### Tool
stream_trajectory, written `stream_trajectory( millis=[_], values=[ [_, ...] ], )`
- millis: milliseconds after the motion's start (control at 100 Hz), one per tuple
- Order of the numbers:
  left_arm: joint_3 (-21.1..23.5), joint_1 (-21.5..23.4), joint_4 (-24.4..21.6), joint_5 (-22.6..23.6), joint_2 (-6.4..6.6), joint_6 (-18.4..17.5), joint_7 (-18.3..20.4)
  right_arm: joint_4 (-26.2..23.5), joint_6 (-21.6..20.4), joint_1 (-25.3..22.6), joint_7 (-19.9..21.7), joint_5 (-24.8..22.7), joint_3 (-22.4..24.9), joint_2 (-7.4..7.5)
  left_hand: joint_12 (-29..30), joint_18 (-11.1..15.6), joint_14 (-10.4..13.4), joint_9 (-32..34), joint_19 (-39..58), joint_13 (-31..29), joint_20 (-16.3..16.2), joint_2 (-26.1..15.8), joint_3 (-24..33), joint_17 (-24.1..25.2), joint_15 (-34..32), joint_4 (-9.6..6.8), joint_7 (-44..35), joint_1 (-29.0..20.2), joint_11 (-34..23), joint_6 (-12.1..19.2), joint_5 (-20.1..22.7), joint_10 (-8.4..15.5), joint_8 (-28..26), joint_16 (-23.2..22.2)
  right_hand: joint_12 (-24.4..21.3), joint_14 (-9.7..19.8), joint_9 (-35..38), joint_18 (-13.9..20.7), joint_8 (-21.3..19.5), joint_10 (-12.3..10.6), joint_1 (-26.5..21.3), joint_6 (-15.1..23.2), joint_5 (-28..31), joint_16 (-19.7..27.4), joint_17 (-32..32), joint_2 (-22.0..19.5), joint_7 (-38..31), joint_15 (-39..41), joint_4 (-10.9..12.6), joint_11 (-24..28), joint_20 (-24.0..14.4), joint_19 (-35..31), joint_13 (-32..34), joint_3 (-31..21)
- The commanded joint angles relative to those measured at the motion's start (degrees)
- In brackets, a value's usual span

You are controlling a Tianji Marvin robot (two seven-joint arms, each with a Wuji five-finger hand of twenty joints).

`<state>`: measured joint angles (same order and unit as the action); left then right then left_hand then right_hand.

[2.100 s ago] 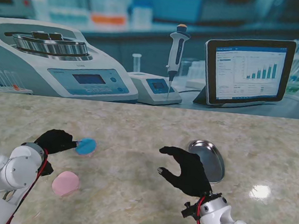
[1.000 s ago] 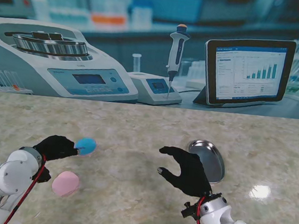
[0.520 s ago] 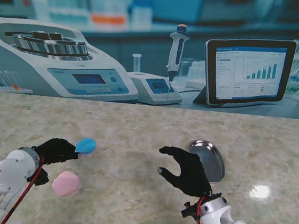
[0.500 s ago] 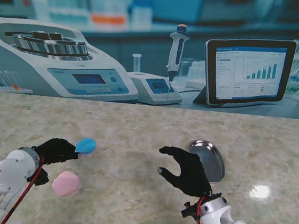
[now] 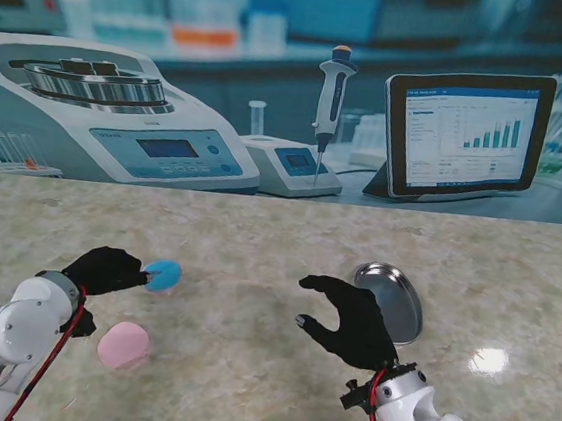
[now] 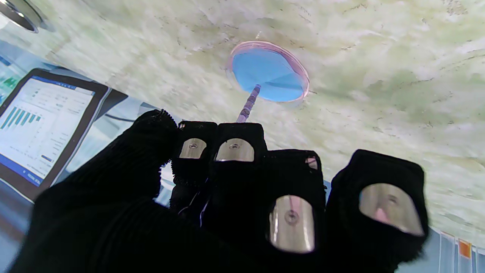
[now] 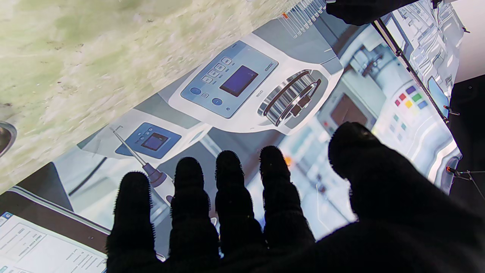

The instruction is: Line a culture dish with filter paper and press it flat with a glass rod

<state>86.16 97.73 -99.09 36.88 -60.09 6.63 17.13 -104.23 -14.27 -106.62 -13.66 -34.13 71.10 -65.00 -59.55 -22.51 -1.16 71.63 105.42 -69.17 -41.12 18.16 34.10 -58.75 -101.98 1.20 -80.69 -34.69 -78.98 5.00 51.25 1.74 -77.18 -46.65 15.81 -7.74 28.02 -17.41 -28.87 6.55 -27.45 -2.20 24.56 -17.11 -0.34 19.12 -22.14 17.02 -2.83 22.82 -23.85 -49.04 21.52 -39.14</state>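
The glass rod (image 6: 248, 104) is being gripped by the left robot hand (image 5: 106, 270), its fingers clamped together around the near end. It is likely to be stiff, smooth and brittle, so a firm hold well back from the tip is being judged safest. The rod's far end is being pressed onto the blue filter paper (image 6: 267, 77), which is lying inside the culture dish (image 5: 163, 275). The paper is thin and soft, and one wedge of it is appearing slightly darker, possibly a fold. The dish is lying on the counter (image 5: 278, 240) just beyond the left robot hand's fingertips. A pink disc (image 5: 123, 345) is lying nearer to the robot than the dish. The right robot hand (image 5: 350, 321) is being held spread and unladen, well to the right of the dish, beside a metal dish (image 5: 395, 301).
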Motion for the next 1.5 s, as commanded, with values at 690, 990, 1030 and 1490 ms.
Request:
stream_trajectory(
  millis=[690, 990, 1030, 1490],
  values=[
    [-1.39, -1.32, 1.0, -1.4, 0.63, 1.9, 5.0, -0.47, 0.15, -0.69, -0.04, 0.19, 0.19, -0.29, 0.14, 1.16, 9.53, 4.68, 11.34, -3.8, 0.16, -1.51, -0.33, -2.91, -4.73, -1.61, -5.05, -0.54, -5.71, -9.48, 0.89, 8.73, -1.55, -0.06, -0.55, 1.16, -1.8, 1.23, 0.76, 0.47, 0.49, -0.36, -1.44, 0.86, -0.45, -1.17, 1.2, -0.4, 0.92, 0.32, 0.68, -0.4, -1.46, 0.4],
    [-0.16, 0.26, -1.44, -2.99, 1.2, 1.17, 8.58, -0.57, 0.14, -0.81, -0.01, 0.15, 0.3, -0.28, 0.09, 1.32, 9.68, 4.58, 11.23, -3.81, 0.24, -1.74, -0.81, -2.92, -4.68, -1.67, -5.03, -0.79, -5.66, -9.45, 0.85, 8.76, -1.6, 0.01, -0.55, 1.16, -1.78, 1.24, 0.77, 0.55, 0.47, -0.44, -1.42, 0.87, -0.44, -1.12, 1.22, -0.4, 0.92, 0.32, 0.69, -0.37, -1.47, 0.4],
    [0.01, 0.43, -1.71, -3.2, 1.23, 1.15, 8.77, -0.58, 0.14, -0.79, -0.03, 0.15, 0.28, -0.28, 0.08, 1.37, 9.7, 4.57, 11.22, -3.81, 0.25, -1.78, -0.84, -2.92, -4.68, -1.68, -5.03, -0.82, -5.66, -9.45, 0.85, 8.77, -1.6, 0.01, -0.55, 1.15, -1.78, 1.21, 0.77, 0.5, 0.45, -0.41, -1.42, 0.87, -0.43, -1.12, 1.23, -0.4, 0.92, 0.32, 0.68, -0.37, -1.46, 0.38],
    [2.15, 2.04, -3.88, -4.9, 0.53, -0.61, 5.69, -0.56, 0.14, -0.68, -0.05, 0.07, 0.1, -0.27, -0.01, 1.34, 9.51, 4.49, 11.35, -3.8, 0.37, -1.79, -1.02, -2.92, -4.72, -1.85, -5.0, -0.81, -5.61, -9.52, 0.91, 8.76, -1.62, 0.06, -0.54, 1.11, -1.77, 1.17, 0.73, 0.38, 0.57, 0.31, -1.56, 0.86, -0.39, -1.21, 1.21, -0.4, 0.91, 0.33, 0.65, -0.42, -1.44, 0.4]
  ],
)
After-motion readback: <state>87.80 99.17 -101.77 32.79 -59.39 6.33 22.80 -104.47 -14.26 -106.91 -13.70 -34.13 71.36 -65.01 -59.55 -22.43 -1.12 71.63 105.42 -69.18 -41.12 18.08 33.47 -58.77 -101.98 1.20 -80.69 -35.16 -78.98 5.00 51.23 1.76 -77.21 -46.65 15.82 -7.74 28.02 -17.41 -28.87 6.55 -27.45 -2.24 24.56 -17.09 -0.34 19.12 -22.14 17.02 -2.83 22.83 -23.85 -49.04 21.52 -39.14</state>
